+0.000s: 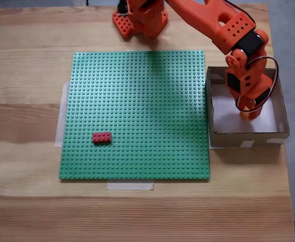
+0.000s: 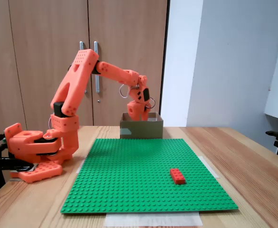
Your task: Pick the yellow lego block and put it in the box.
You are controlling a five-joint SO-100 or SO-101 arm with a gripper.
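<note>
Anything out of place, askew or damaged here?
Nothing stands out. The green baseplate lies flat and taped, the red brick sits square on it, and the box stands upright with the tool lowered inside, a yellow bit at its tip.

We record a robot arm (image 2: 77, 90) printed wholly in orange plastic, its base (image 2: 32, 147) broad and blocky. The link faces carry grids of small round holes, seen on the upper link and on a flat foot plate at 7 o'clock of the base. Black servo housings sit at the joints. A thin dark cable loops beside the gripper (image 1: 248, 112)
</note>
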